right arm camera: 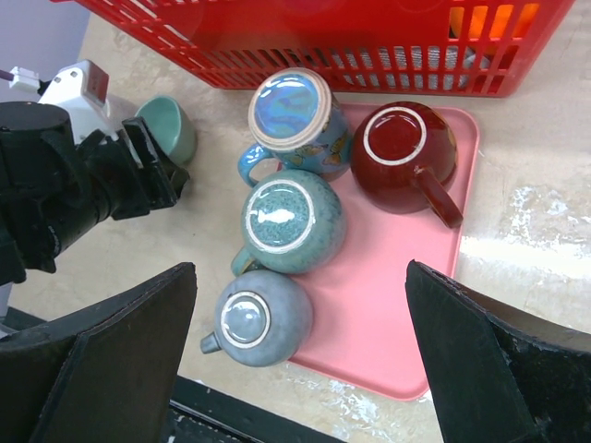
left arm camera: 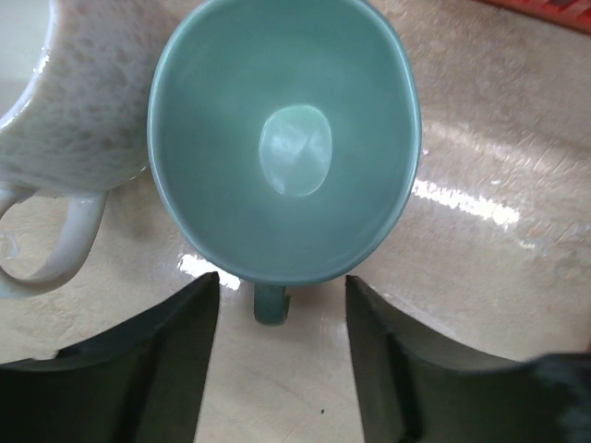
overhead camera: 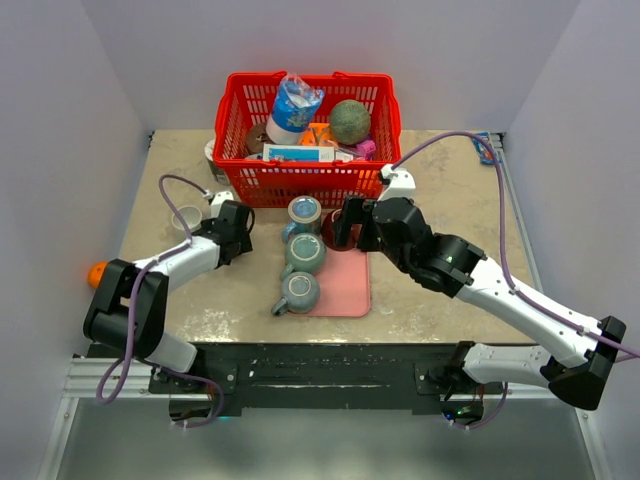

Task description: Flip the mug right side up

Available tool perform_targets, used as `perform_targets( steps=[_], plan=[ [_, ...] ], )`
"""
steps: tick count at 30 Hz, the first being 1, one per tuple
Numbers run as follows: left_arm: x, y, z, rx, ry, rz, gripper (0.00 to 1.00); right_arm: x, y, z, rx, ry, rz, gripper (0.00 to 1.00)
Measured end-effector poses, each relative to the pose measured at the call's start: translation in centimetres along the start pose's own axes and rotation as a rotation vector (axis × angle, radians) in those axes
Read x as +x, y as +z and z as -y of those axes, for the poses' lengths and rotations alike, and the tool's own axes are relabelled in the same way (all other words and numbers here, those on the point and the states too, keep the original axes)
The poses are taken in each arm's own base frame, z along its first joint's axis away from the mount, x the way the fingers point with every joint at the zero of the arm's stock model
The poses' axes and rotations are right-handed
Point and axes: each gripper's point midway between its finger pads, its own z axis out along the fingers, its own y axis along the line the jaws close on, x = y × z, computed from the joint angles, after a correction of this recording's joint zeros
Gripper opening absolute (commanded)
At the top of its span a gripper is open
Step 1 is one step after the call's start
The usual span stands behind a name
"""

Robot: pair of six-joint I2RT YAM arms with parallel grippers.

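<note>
Closest in the left wrist view were the two dark fingers of the left gripper, spread apart and clasping nothing. The short handle of the teal mug sat in the gap between them, not visibly touching either. That mug stood mouth up on the bare table, just left of the pink tray and right beside a white speckled mug, also upright. By that, the turning looked done for this one, and the wide fingers suited backing straight off the handle without tipping it.

The right gripper hung above the tray, its fingers wide and empty (probably parked clear of the left arm, or placed for another mug). Below it four mugs rested bottom up: a blue-based mug farthest, a red mug to its right, a green speckled mug in the middle and a grey mug nearest. The red basket stood at the far side, just behind the tray.
</note>
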Motion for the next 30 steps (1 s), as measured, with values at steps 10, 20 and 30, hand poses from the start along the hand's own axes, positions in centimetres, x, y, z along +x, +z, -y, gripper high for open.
perform_targets(
  steps=[10, 20, 30],
  plan=[
    [-1.8, -4.3, 0.3, 0.06, -0.007, 0.048, 0.99, 0.4, 0.4, 1.0, 0.047, 0.004, -0.013, 0.99],
    [-5.4, -11.0, 1.2, 0.252, -0.105, 0.173, 0.99, 4.2, 5.4, 4.9, 0.131, -0.218, -0.158, 0.96],
    [-6.4, -13.3, 2.3, 0.366, -0.128, 0.196, 0.99, 7.7, 10.7, 10.3, 0.086, -0.441, -0.272, 0.89]
  ],
)
